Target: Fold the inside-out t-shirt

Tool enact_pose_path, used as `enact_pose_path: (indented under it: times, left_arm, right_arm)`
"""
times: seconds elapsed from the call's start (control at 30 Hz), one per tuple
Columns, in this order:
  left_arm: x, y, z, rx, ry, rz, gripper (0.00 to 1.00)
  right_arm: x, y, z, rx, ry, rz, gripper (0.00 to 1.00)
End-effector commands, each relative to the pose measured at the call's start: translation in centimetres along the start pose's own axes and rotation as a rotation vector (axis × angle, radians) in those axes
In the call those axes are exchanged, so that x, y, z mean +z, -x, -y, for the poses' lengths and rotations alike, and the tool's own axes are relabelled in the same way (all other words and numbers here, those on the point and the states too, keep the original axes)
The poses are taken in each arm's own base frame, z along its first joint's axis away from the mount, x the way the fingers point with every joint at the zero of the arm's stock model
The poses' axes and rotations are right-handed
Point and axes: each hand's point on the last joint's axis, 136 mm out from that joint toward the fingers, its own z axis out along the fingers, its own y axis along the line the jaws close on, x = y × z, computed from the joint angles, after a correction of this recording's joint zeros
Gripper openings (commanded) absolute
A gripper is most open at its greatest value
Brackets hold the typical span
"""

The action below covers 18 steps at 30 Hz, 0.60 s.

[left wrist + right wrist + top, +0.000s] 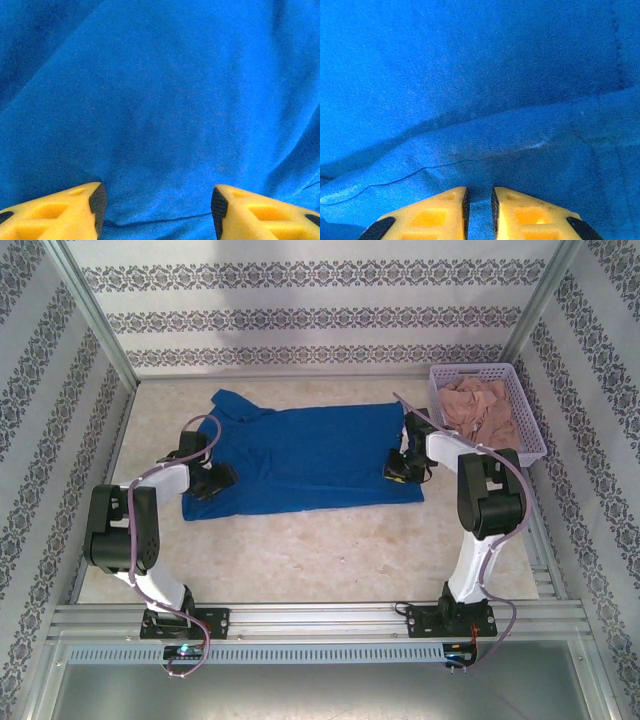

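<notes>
The royal-blue inside-out t-shirt (pixel 300 455) lies spread flat across the back half of the table, with one sleeve at its top left. My left gripper (pixel 215 480) rests on the shirt's left part. In the left wrist view its yellow fingers (pixel 75 212) stand wide apart over smooth blue cloth (pixel 160 100), so the left gripper (pixel 157 205) is open. My right gripper (pixel 398 468) sits at the shirt's right edge. In the right wrist view the right gripper (pixel 479 205) is closed to a narrow gap over the blue cloth (pixel 470 75).
A lilac plastic basket (pixel 535 430) at the back right holds a pinkish-beige garment (pixel 480 405), close behind my right arm. Bare beige table (pixel 330 550) stretches between the shirt's near hem and the arm bases. Patterned walls enclose the table on three sides.
</notes>
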Motion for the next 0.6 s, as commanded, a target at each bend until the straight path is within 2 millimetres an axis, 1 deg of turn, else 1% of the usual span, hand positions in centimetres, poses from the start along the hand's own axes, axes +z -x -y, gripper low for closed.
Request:
enact_pose_path:
  times: [0.0,0.1,0.2,0.3,0.37,0.43,0.47,0.5,0.57]
  left_arm:
    - [0.0,-3.2,-1.3,-0.018,0.010,-0.067,0.59]
    - [-0.2,-5.9,-2.9,-0.037,0.032,-0.102,0.59]
    - [-0.7,-8.4,-4.1,-0.058,0.043,-0.121,0.59]
    - [-1.4,-10.8,-4.8,-0.080,0.046,-0.139,0.59]
    - [-2.1,-11.8,-5.1,-0.091,0.045,-0.134,0.59]
    - [-3.1,-11.9,-5.3,-0.106,0.047,-0.097,0.59]
    - [-3.7,-11.3,-5.1,-0.109,0.036,-0.064,0.59]
    - [-4.4,-10.5,-4.7,-0.104,0.027,-0.024,0.59]
    - [-6.3,-7.7,-3.3,-0.075,0.006,0.083,0.59]
  right_arm:
    - [-0.2,-3.7,0.6,0.043,-0.045,-0.075,0.22]
    - [-0.6,-5.7,1.3,0.056,-0.078,-0.087,0.21]
    - [-1.0,-7.9,1.9,0.068,-0.103,-0.095,0.21]
    - [-1.4,-10.0,2.7,0.082,-0.133,-0.096,0.21]
    - [-1.7,-11.2,3.1,0.087,-0.150,-0.090,0.21]
    - [-2.0,-11.8,3.4,0.094,-0.151,-0.082,0.21]
    - [-2.3,-11.5,3.4,0.083,-0.155,-0.065,0.22]
    - [-2.6,-10.8,3.1,0.065,-0.155,-0.041,0.23]
    - [-3.8,-8.8,1.6,0.002,-0.130,0.034,0.27]
